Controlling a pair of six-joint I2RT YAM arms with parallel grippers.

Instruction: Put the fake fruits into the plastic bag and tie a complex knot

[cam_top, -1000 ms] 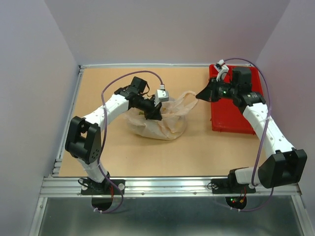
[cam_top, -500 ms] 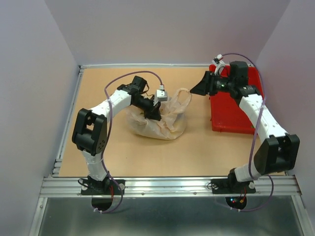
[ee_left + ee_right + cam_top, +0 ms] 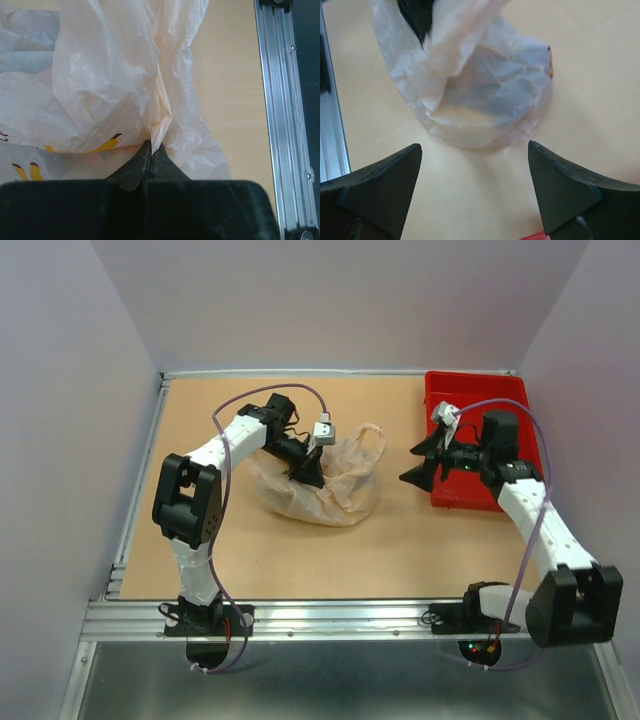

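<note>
Left pincer [image 3: 151, 146] pinches 1 plastic bag [image 3: 110, 90]; right pincer [image 3: 411, 465] gapes.

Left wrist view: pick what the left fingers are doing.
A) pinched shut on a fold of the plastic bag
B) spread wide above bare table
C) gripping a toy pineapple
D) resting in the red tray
A: the left fingers meet tip to tip with a fold of the plastic bag caught between them.
</note>
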